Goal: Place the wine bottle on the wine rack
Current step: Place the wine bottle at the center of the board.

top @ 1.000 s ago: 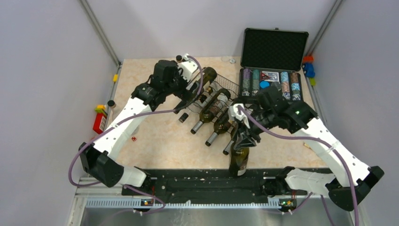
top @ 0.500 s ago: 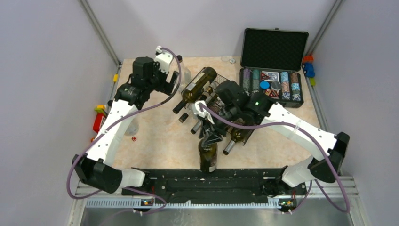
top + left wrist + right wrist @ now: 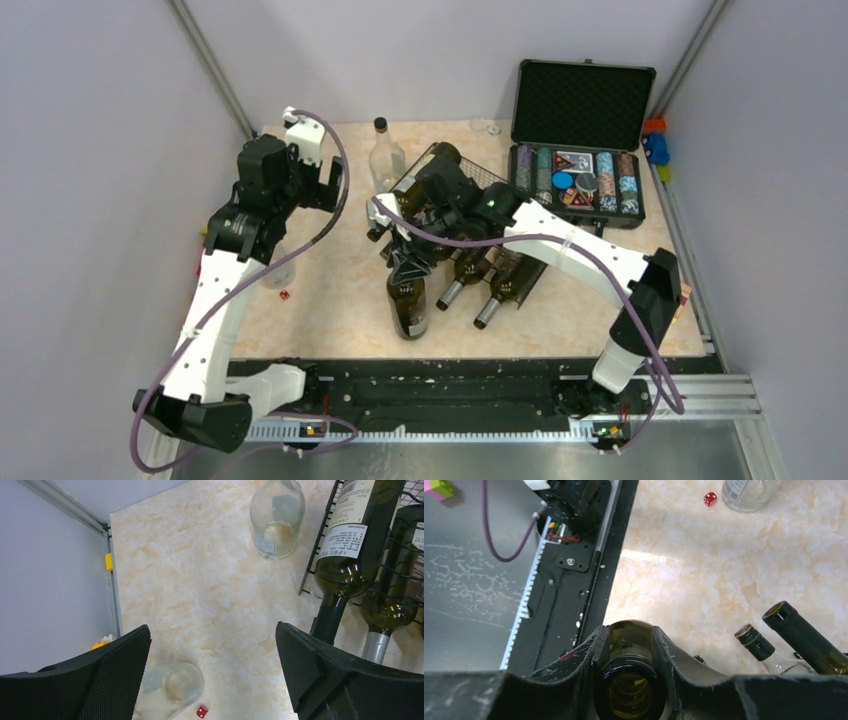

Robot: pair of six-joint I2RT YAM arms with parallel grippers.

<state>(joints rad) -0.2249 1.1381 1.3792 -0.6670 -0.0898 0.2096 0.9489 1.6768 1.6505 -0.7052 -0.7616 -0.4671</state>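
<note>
My right gripper (image 3: pixel 405 268) is shut on the neck of a dark wine bottle (image 3: pixel 408 308) and holds it upright just left of the front of the wine rack (image 3: pixel 480 178). In the right wrist view the fingers (image 3: pixel 599 650) clamp the open bottle mouth (image 3: pixel 629 690). The black wire rack holds several dark bottles (image 3: pixel 462 262) lying with their necks toward me. It also shows in the left wrist view (image 3: pixel 320 545) with a labelled bottle (image 3: pixel 350 545). My left gripper (image 3: pixel 328 185) is open and empty over bare table (image 3: pixel 212 630), left of the rack.
A clear glass bottle (image 3: pixel 385 160) stands behind the rack's left end. Another clear glass bottle and a red die (image 3: pixel 285 294) are at the left. An open black case of poker chips (image 3: pixel 578 180) sits at the back right. Bottle necks (image 3: pixel 754 642) jut out beside my right gripper.
My right gripper carried the wine bottle left and away from the near edge, toward the rack's left front. My left arm pulled back left from the rack, uncovering the clear bottle.
</note>
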